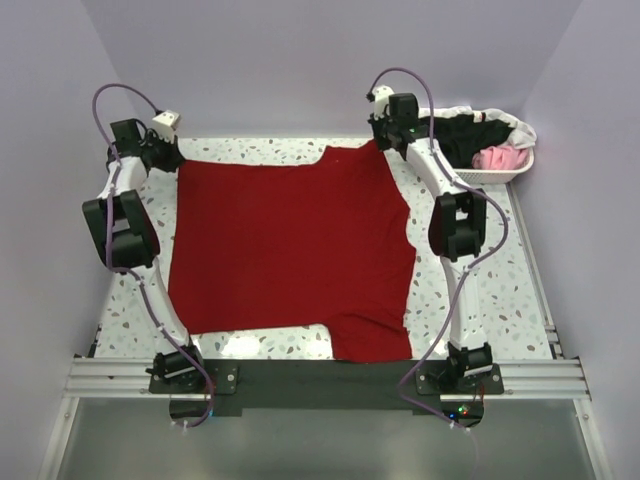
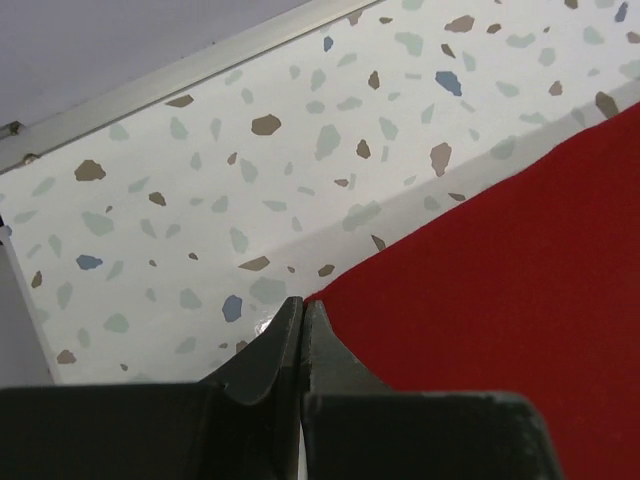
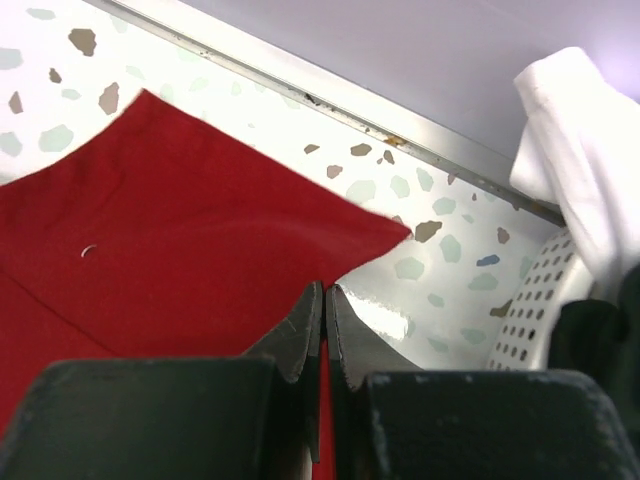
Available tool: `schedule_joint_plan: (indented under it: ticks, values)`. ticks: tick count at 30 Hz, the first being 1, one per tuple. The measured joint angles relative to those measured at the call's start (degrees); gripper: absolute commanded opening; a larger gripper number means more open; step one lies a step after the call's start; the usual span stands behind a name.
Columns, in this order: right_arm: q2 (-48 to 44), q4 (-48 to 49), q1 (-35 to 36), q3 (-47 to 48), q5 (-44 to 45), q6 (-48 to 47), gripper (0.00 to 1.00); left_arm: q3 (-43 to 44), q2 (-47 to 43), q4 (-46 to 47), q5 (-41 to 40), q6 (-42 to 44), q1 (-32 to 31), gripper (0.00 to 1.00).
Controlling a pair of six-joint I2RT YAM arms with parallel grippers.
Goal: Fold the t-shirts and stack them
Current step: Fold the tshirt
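With left fingers (image 2: 280,345) pressed together on the far-left corner of the dark red t-shirt (image 1: 285,245), and right fingers (image 3: 300,335) pinching its far-right corner with red cloth between them. Spread flat on the tabletop (image 1: 520,300), wholly on the near side of both grips. Probably calls for drawing both corners nearward together, with neither arm nearer.

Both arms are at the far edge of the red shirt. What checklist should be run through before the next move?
1. Right gripper pinching the red t-shirt: ok, red cloth shows between its jaws.
2. Left gripper shut at the far left corner: ok.
3. Cloth caught in the left jaws: cannot tell.
4. Shirt spread flat on the table: ok.
5. Basket clear of the right arm: cannot tell, it sits close.
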Motion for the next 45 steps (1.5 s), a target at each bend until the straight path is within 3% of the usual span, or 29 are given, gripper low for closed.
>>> schedule_joint_plan:
  ticks: [21, 38, 45]
  values:
    - [-17.92, -3.56, -0.11, -20.11, -2.71, -0.85, 0.0, -14.05, -12.55, -0.55, 10.19, 8.44, 5.92, 0.0]
    - [-33.42, -5.99, -0.2, -38.29, -4.74, -0.15, 0.0, -25.51, -20.85, -4.02, 10.71, 22.8, 7.3, 0.0]
    - [-35.23, -6.03, -0.2, -45.44, -4.79, 0.9, 0.0, -28.26, -22.56, -5.27, 10.47, 27.5, 7.85, 0.0]
